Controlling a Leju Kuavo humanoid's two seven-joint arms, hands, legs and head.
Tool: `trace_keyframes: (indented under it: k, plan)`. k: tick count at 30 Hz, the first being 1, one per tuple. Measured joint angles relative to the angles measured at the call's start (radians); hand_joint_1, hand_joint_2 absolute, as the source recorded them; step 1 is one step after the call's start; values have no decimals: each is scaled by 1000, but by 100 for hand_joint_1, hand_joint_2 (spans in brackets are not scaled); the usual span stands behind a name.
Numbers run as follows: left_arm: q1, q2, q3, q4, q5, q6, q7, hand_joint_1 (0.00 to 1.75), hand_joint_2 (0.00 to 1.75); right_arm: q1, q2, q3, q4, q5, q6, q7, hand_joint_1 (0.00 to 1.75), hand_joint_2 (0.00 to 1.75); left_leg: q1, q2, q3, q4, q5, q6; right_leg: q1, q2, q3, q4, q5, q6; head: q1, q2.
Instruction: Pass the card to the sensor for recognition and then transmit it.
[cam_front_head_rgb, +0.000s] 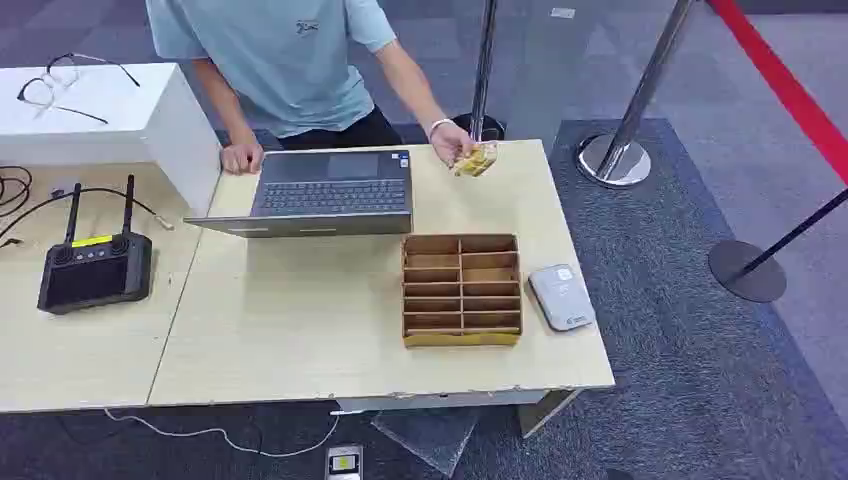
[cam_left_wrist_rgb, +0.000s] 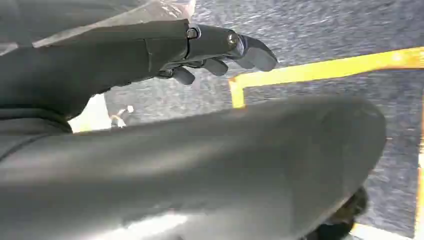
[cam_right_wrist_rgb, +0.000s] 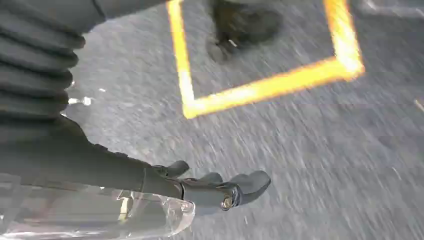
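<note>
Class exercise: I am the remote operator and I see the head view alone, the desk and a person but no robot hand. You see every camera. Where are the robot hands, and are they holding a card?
Observer: The left robot hand hangs over grey carpet, fingers apart, holding nothing.
Operator: And the right one?
Observer: The right robot hand is open too, with no card in it.
Operator: What lies under them?
Observer: Yellow floor tape marks the carpet below.

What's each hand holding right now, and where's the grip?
Nothing. Left hand and right hand hang empty over the floor, fingers loosely apart.
</note>
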Motion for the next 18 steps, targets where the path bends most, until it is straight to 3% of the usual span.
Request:
trace_keyframes:
  k: [10, 14, 18]
  plan:
    - [-27, 24, -123, 23, 94, 5, 90, 0, 175, -100, -123, 24, 9, -98, -125, -169, 0, 175, -1, 0, 2, 0, 0, 0, -1, 0, 2, 0, 0, 1, 0, 0]
    - [-39, 32, -174, 32, 107, 10, 114, 0, 175, -132, -166, -3, -11, -55, -156, -248, 0, 175, 0, 0, 3, 0, 0, 0, 0, 0, 3, 0, 0, 1, 0, 0]
    - [-43, 36, -210, 37, 115, 14, 119, 0, 175, -129, -180, -51, -61, 26, -165, -258, 0, 175, 0, 0, 3, 0, 0, 0, 0, 0, 3, 0, 0, 1, 0, 0]
